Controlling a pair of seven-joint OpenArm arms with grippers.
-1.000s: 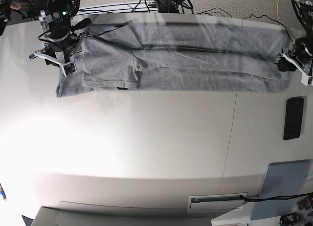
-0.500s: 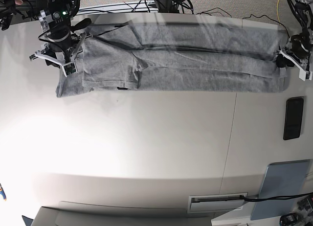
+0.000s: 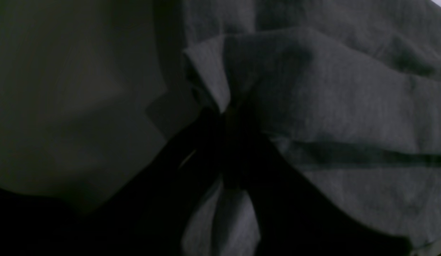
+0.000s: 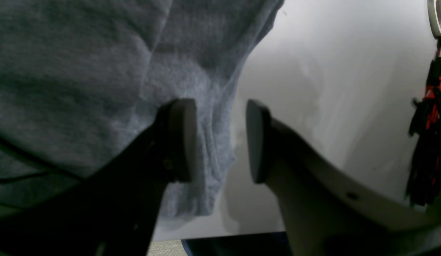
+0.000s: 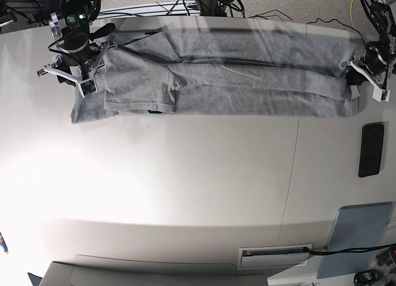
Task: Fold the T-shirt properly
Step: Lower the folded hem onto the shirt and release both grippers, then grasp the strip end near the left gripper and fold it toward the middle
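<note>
From my left wrist, my left claw (image 3: 227, 142) is pinched shut on a bunched edge of the heather-grey cotton T-shirt (image 3: 348, 106); in this gloom I judge I may hold only one layer, which could slip or drag unevenly. From my right wrist, my right claw (image 4: 220, 140) stands apart, one pad above cloth, so that end may lag. From base, the shirt lies stretched along the white table's (image 5: 185, 193) far edge; no lettering is readable.
</note>
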